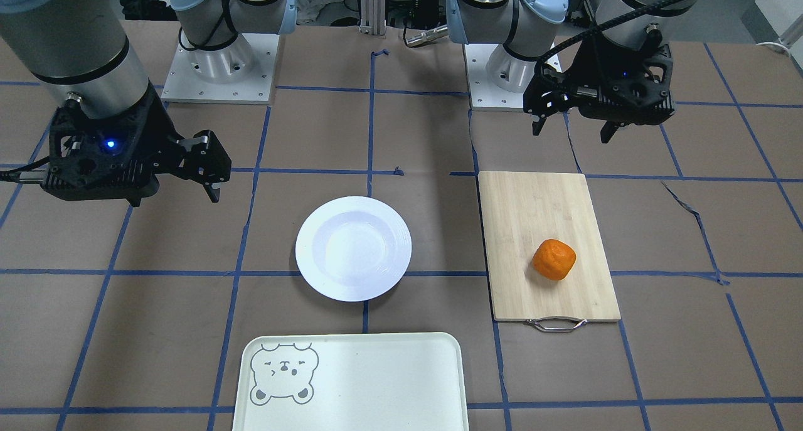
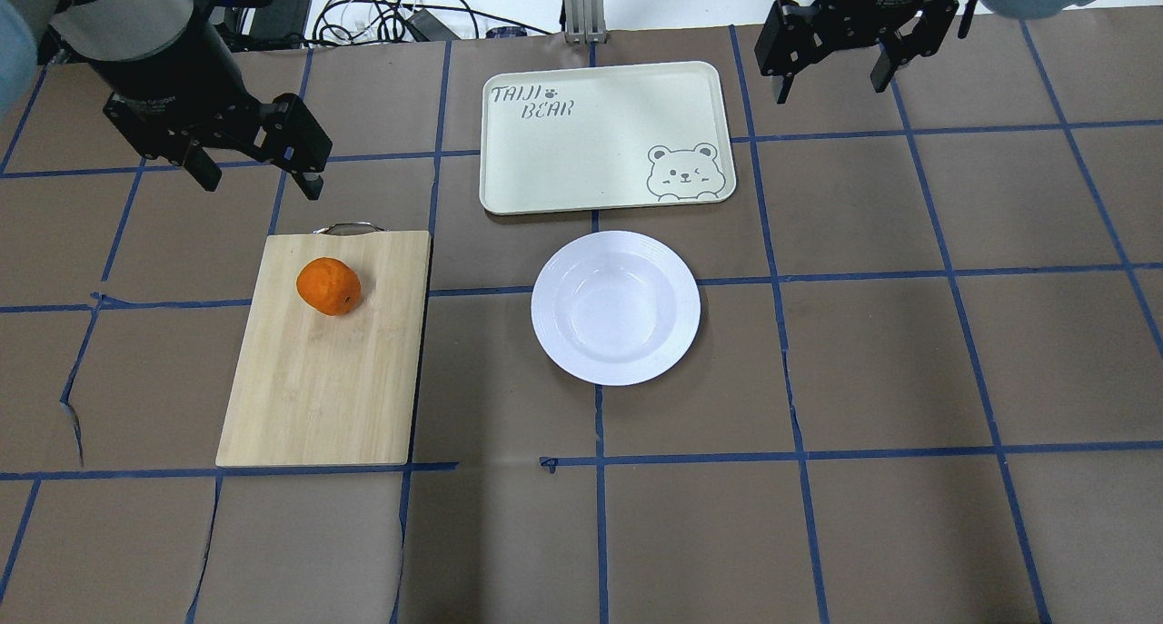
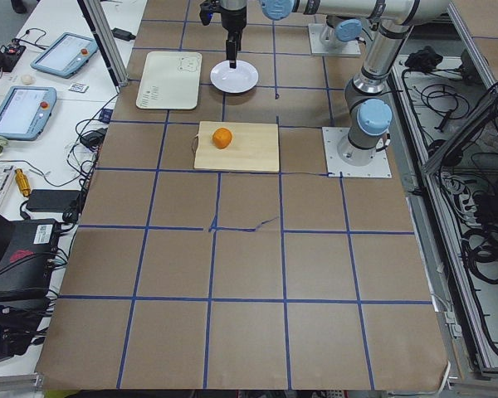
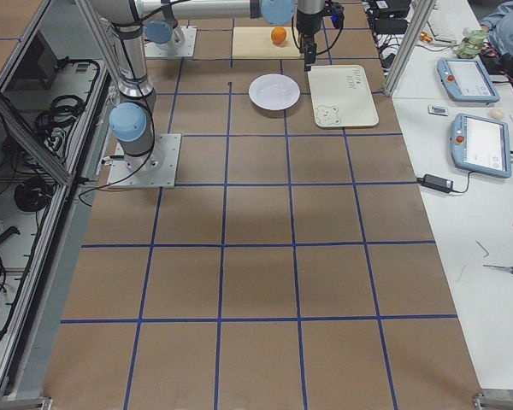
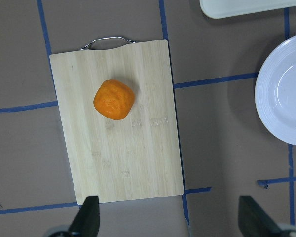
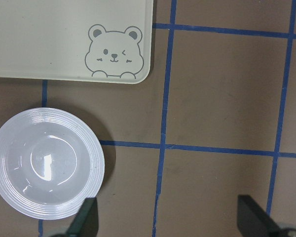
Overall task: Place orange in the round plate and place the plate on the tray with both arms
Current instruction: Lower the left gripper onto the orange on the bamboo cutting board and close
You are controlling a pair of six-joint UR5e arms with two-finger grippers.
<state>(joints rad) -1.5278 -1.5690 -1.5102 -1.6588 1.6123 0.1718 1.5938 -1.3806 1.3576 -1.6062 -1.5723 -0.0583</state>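
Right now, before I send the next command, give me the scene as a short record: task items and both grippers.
orange: on the cutting board, near its handle end
round plate: empty, on the table, close to the tray but apart
tray: empty
left gripper: open, empty, raised over the board
right gripper: open, empty, raised beside the tray
progress: no step done yet

Brown table (image 2: 909,533) gridded with blue tape (image 2: 600,515) — white benches (image 4: 496,256) beside it carry tablets (image 4: 483,145) and cables (image 2: 386,14).
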